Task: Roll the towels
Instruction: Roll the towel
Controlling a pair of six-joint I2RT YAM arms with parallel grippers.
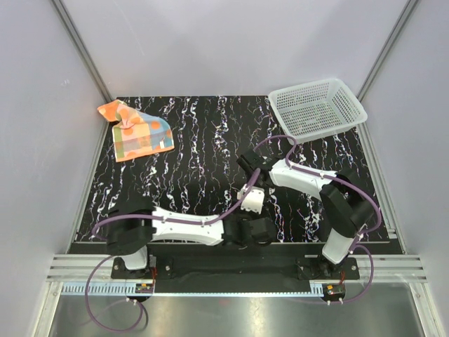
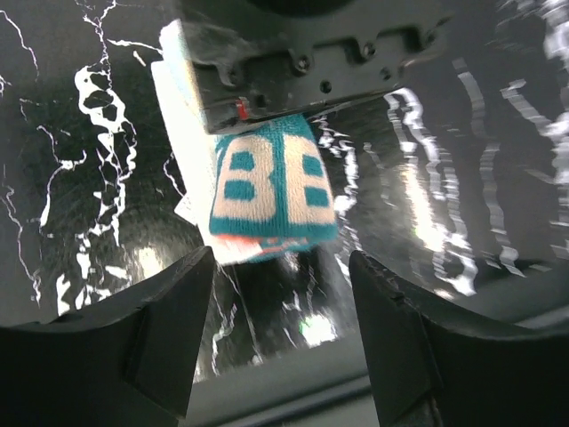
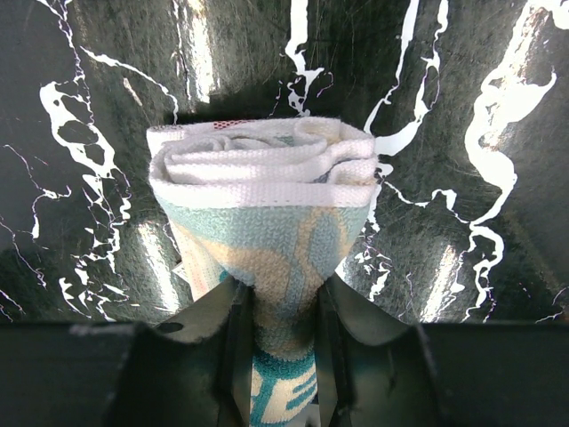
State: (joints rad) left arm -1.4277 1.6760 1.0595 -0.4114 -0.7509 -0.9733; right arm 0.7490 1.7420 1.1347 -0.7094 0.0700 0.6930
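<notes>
Your cream towel (image 3: 267, 196) is wound into a tight, short roll. In the right wrist view its open end faces you, with white layers curled inside one another and a teal and cream printed face wrapped around the outside. From the left wrist view the same roll (image 2: 271, 187) shows bold cream block letters on teal, with a strip of orange along its lower edge. It sits near the middle of the black marbled table (image 1: 203, 140), a little right of centre and toward the near edge, where the two arms meet (image 1: 251, 199). You cannot tell from these views whether it rests on the surface or hangs just above it. Your right gripper (image 3: 280, 320) has it: the fingers (image 3: 233, 338) are drawn in on the lower part of the roll, squeezing the cloth into a narrow waist so that the roll flares out wider beyond them. Your left gripper (image 2: 280, 267) stands spread wide, with its two dark fingers (image 2: 169, 329) on either side of the view and the roll just beyond their tips, touching neither. The orange towel (image 1: 133, 133), with blue, green and yellow patches, lies unrolled and partly rumpled at the far left corner of the table, well apart from both arms. A white mesh basket (image 1: 317, 107) stands at the far right corner.
</notes>
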